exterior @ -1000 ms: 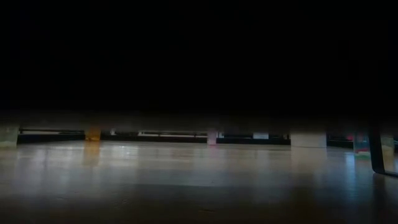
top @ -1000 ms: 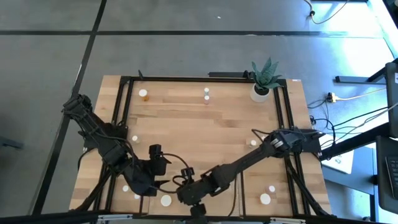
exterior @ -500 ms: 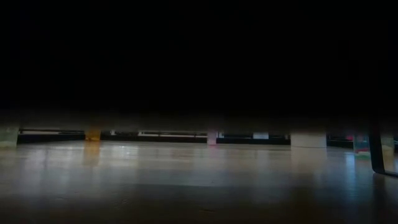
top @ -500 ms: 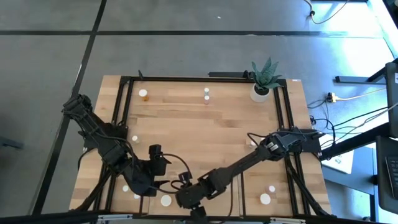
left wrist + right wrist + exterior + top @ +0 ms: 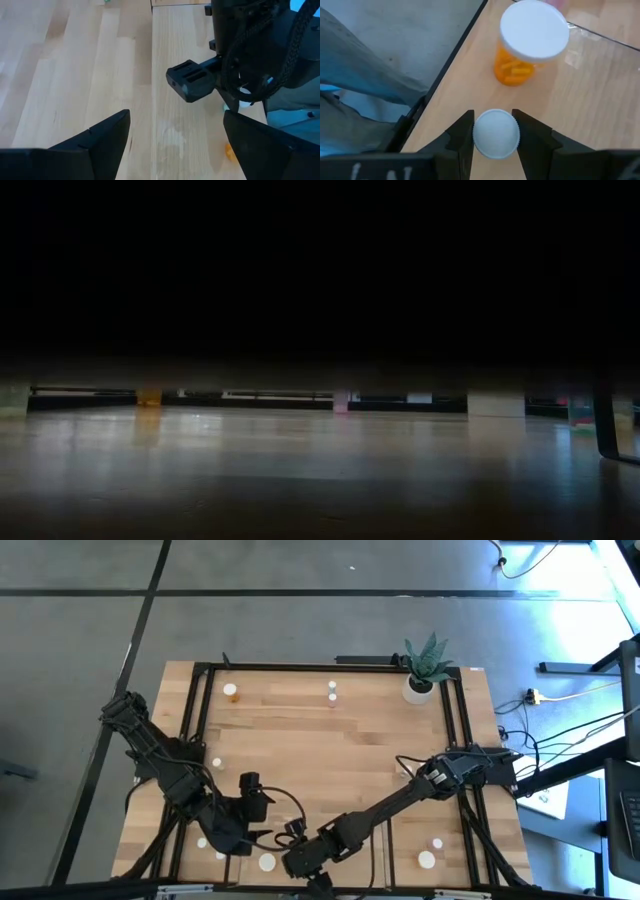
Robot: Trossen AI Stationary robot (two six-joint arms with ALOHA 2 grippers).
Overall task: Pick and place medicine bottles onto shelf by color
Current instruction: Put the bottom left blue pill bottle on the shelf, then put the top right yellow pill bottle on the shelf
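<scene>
In the right wrist view we see the right claw [image 5: 494, 131] clenched on a small white-capped bottle [image 5: 495, 133], its cap gripped from both sides, so the bottle stands upright with its long axis pointing up. From above, this claw [image 5: 296, 862] is at the near edge of the counter [image 5: 320, 750], beside a wider orange bottle [image 5: 530, 42]. The left claw [image 5: 172, 145] is released and holds nothing, just beside it. We judge that the bottle must travel away to the far side of the shelf [image 5: 207, 680], where other bottles [image 5: 231, 690] stand.
</scene>
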